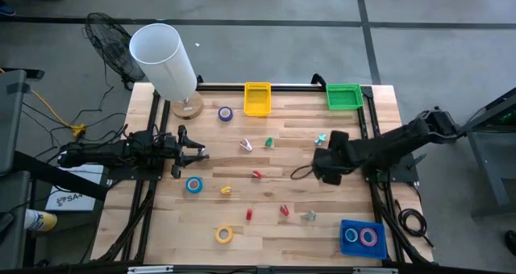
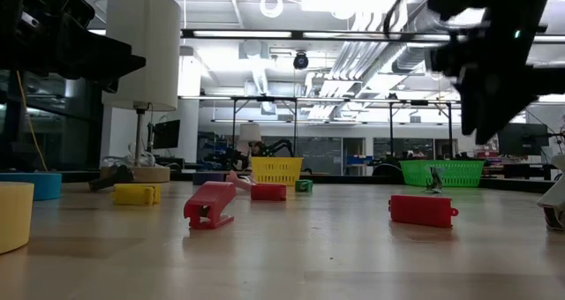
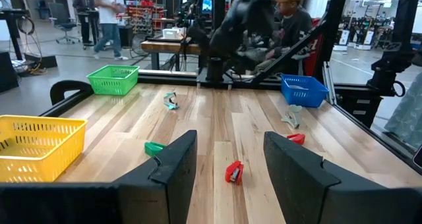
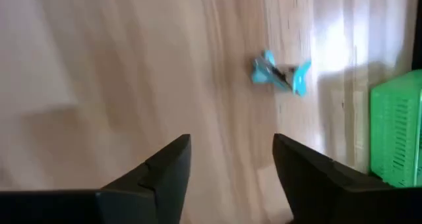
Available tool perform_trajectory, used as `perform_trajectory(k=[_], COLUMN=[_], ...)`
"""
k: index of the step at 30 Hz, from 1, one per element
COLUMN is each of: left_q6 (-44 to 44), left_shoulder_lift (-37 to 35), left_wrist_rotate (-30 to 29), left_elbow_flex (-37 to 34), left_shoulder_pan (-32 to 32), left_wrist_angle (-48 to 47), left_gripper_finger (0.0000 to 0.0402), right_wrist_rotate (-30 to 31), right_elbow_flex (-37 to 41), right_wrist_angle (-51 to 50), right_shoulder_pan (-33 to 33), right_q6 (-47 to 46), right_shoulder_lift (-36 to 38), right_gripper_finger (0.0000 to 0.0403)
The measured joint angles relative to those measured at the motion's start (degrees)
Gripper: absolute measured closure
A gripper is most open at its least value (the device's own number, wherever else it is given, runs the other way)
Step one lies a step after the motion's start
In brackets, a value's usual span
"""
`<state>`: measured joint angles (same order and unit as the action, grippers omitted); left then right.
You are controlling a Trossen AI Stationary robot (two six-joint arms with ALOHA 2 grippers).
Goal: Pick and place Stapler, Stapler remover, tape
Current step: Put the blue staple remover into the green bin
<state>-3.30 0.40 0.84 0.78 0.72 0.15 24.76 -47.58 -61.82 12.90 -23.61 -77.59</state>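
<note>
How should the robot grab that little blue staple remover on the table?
The staple remover lies flat with two blue wings spread apart. I'd come straight down from above with the open right end effector, which hovers close by, and pinch the narrow middle between the wings.

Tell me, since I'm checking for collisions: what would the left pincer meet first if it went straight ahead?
Probably the right arm: in the left wrist view it hangs over the table, ahead of the open left pincer fingers. Depth is unclear.
</note>
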Motion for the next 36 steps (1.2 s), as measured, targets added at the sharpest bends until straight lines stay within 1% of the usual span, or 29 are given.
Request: perform_trajectory(k=[6,12,17,22,28,33,36], left_q6=[0.01,-0.01,-0.01,0.01,-0.01,0.00,0.00], left_shoulder_lift=[0.00,-0.02,-0.02,-0.01,0.00,-0.02,0.00], left_wrist_rotate=[0.00,0.00,0.00,0.00,0.00,0.00,0.00], left_elbow_flex=[0.00,0.00,0.02,0.00,0.00,0.00,0.00], left_shoulder_pan=[-0.01,0.00,0.01,0.01,0.01,0.00,0.01], left_wrist_angle=[0.00,-0.01,0.01,-0.01,0.01,0.00,0.00], left_gripper_finger=[0.0227,0.0227,0.0227,0.0227,0.0227,0.0227,0.0227], right_wrist_rotate=[1.94,1.79,-0.92,-4.57,-8.50,-11.29,-12.98], right_elbow_flex=[4.42,5.02,5.02,5.02,5.02,5.03,6.32], right_wrist_angle=[2.42,6.69,12.72,16.77,17.01,17.95,20.01], right_shoulder_pan=[-7.84,-15.79,-23.03,-28.64,-32.34,-33.96,-34.81], right_q6=[12.32,25.88,36.62,44.56,51.10,55.98,58.60], right_shoulder_lift=[-0.01,-0.03,-0.03,-0.03,-0.03,-0.03,-0.03], right_gripper_finger=[0.0163,0.0159,0.0159,0.0160,0.0160,0.0160,0.0160])
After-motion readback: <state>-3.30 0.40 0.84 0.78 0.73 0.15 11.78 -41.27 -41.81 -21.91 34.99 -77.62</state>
